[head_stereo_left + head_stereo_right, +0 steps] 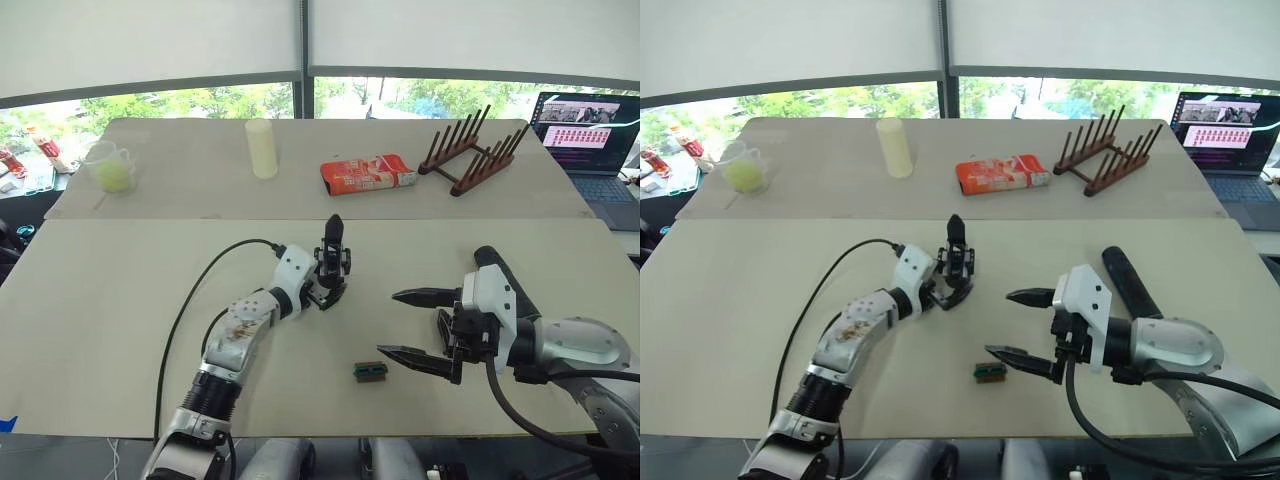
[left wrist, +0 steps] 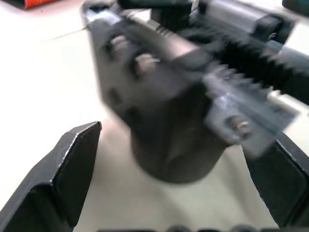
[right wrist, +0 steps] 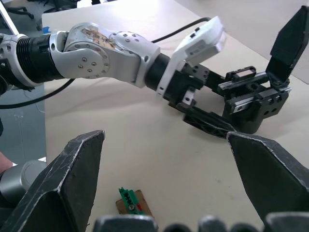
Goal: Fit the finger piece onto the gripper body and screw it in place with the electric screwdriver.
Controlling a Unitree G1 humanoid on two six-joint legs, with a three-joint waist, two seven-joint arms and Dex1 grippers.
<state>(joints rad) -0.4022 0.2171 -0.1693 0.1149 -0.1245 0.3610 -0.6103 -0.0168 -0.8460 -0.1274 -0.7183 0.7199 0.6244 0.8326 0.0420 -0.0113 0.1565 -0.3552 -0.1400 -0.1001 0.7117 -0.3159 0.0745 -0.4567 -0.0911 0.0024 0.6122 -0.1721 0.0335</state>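
Right pincer (image 1: 417, 327) spread, empty — left pincer (image 1: 328, 288) straddling 1 gripper body (image 1: 334, 262), unclamped.

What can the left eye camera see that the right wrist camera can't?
Left eye view alone: the red packet, the wooden rack, the laptop, the yellowish cylinder and the electric screwdriver. Right wrist view alone: a close look at the screw holes on the left arm's casing. Both: the gripper body, the left tool at it, the open right tool and the small green-and-black block.

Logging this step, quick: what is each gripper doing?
Left gripper: open around the gripper body.
Right gripper: open, empty.
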